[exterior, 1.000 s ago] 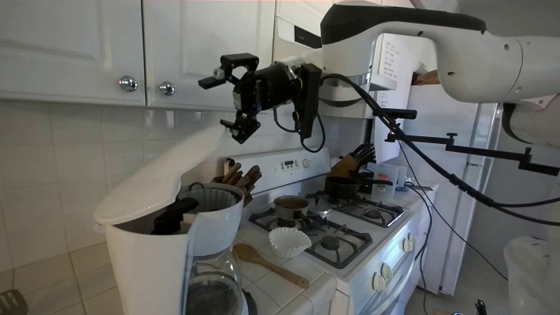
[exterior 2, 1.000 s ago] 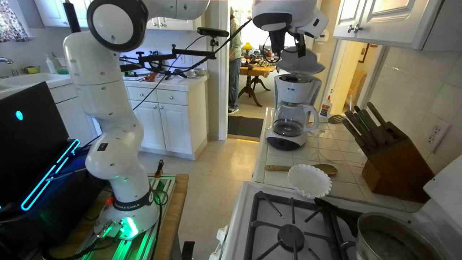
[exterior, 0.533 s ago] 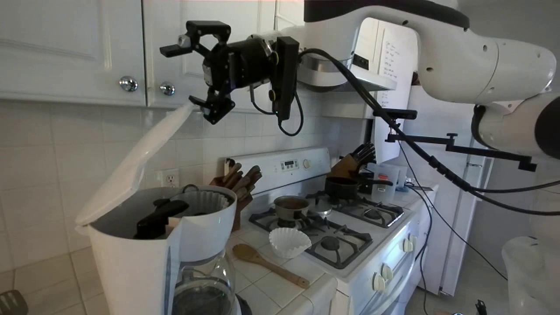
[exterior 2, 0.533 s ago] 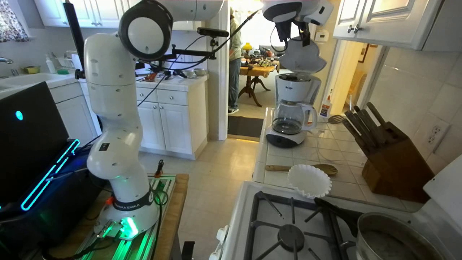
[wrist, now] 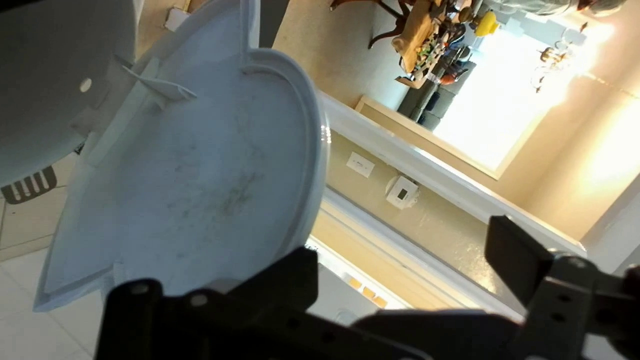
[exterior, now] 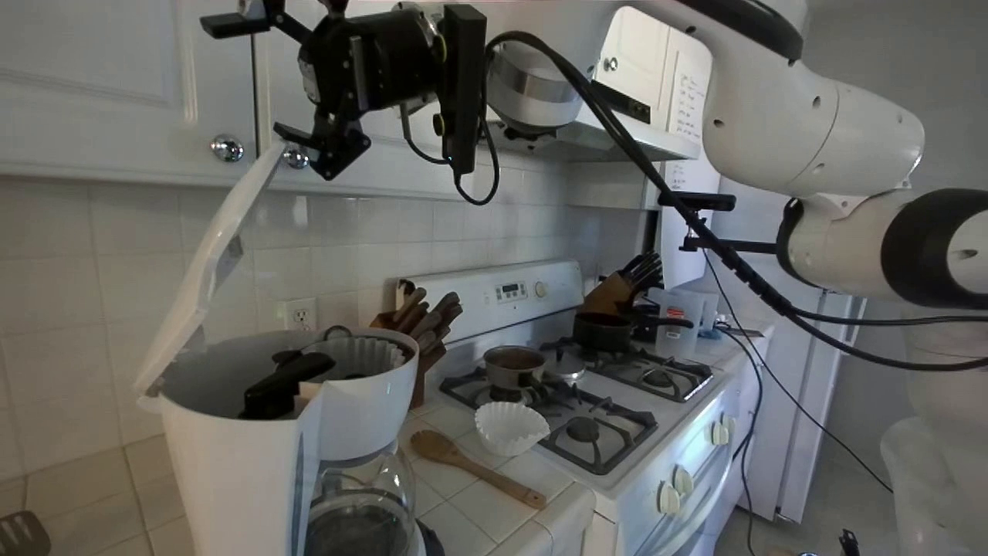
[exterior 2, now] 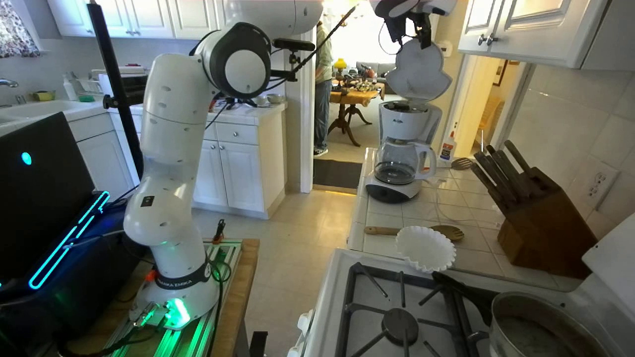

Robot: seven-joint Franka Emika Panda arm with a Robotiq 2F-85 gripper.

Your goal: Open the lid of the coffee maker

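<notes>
The white coffee maker (exterior: 231, 479) stands on the counter and also shows in an exterior view (exterior 2: 404, 121). Its lid (exterior: 208, 270) is raised steeply on its rear hinge; its underside faces the wrist view (wrist: 210, 175). The dark filter basket area with a pale pleated filter (exterior: 370, 355) is exposed. The glass carafe (exterior: 359, 502) sits below. My gripper (exterior: 262, 81) is wide open, with nothing between its fingers in the wrist view (wrist: 405, 260). Its lower finger (exterior: 301, 137) is at the lid's upper free edge and appears to touch it; the upper finger is higher and apart.
White cabinets (exterior: 93, 85) with knobs hang close behind the gripper. A knife block (exterior 2: 548, 228), a wooden spoon (exterior: 478, 471), a loose paper filter (exterior 2: 425, 248) and the gas stove (exterior: 583, 428) with pots stand beside the coffee maker. A cable (exterior: 741, 266) hangs from the arm.
My gripper has moved up and away from the stove side, staying open. The lid has swung from a low slant to a steep stand. The coffee maker shifted slightly early on.
</notes>
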